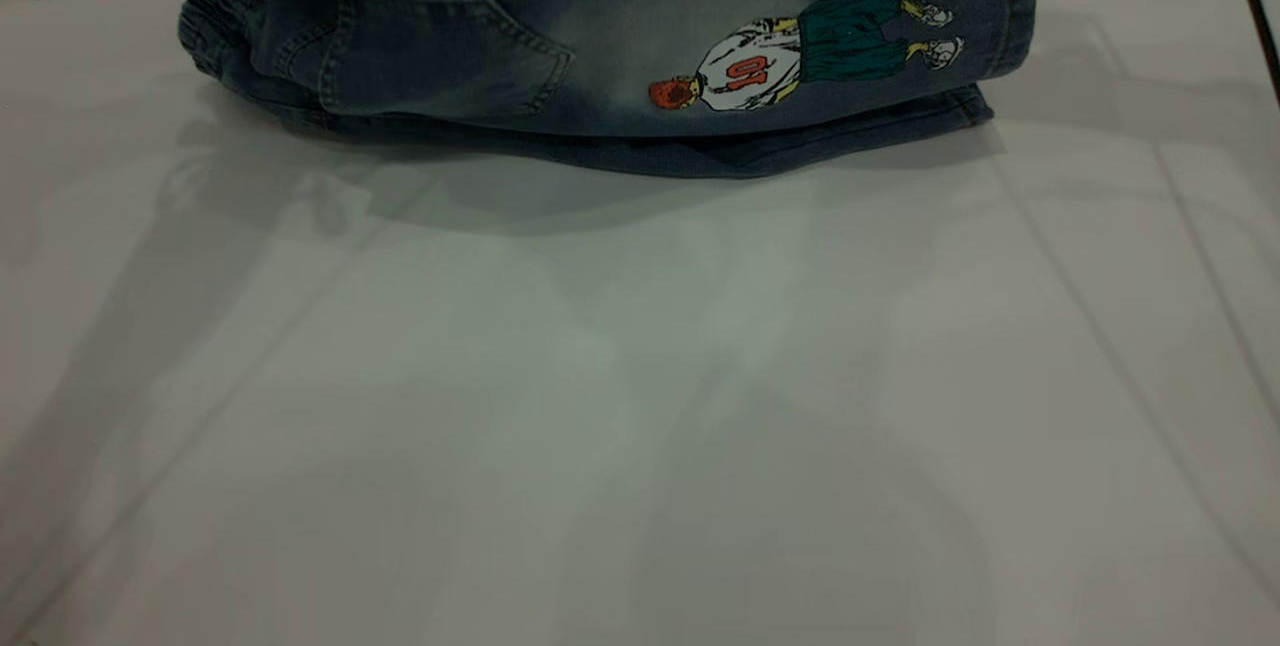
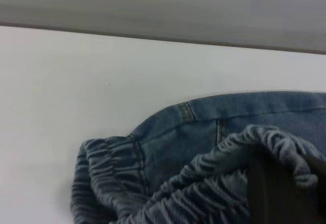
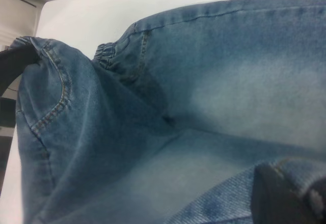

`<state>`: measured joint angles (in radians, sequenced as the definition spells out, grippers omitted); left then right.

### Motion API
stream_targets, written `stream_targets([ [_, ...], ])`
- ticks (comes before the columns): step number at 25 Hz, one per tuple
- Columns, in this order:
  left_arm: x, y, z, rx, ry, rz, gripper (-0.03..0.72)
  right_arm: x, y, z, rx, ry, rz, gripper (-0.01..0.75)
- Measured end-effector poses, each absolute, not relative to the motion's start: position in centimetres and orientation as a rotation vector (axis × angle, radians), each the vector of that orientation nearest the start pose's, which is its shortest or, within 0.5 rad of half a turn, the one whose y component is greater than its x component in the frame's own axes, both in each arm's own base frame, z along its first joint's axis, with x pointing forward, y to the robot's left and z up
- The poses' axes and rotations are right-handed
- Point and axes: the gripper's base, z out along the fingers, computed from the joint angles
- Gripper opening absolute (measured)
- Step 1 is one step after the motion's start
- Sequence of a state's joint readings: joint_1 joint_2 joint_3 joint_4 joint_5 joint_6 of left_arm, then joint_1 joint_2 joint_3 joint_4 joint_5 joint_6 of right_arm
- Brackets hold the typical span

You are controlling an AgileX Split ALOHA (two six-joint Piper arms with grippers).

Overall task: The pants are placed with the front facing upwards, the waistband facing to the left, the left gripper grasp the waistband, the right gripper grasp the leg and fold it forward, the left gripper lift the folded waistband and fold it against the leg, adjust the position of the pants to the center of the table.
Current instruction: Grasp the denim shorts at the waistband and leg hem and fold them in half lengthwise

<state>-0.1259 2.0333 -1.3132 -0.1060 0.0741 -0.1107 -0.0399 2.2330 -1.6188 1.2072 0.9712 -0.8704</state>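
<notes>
the pants [image 1: 600, 56] lie at the far edge of the worktop [image 1: 640, 406], folded lengthwise, back side up, cartoon print [image 1: 800, 51] and patch pocket [image 1: 440, 56] showing. the waistband [image 1: 215, 21] is at the exterior view's left. left tool [image 2: 285, 193] is clenched on the waistband's gathered fabric. right tool [image 3: 285, 196] is clenched on the leg [image 3: 229, 198] hem, denim draped over its finger.
</notes>
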Motion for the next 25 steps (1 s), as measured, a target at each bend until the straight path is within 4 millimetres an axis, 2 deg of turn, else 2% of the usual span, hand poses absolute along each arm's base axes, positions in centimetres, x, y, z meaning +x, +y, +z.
stream_targets([
  [8, 46.6, -6.0, 15.8, -0.097, 2.281, -0.191, 0.108, 48.4, 5.1, 15.2, -0.145, 2.384, 1.139, 0.014],
  [15, 48.6, -6.3, 16.0, -0.059, 2.245, -0.180, 0.108, 50.1, 5.0, 14.5, -0.157, 2.356, 1.118, 0.014],
  [25, 50.0, -6.4, 14.1, -0.030, 2.248, -0.163, 0.108, 51.5, 4.9, 11.9, -0.146, 2.366, 1.109, 0.015],
])
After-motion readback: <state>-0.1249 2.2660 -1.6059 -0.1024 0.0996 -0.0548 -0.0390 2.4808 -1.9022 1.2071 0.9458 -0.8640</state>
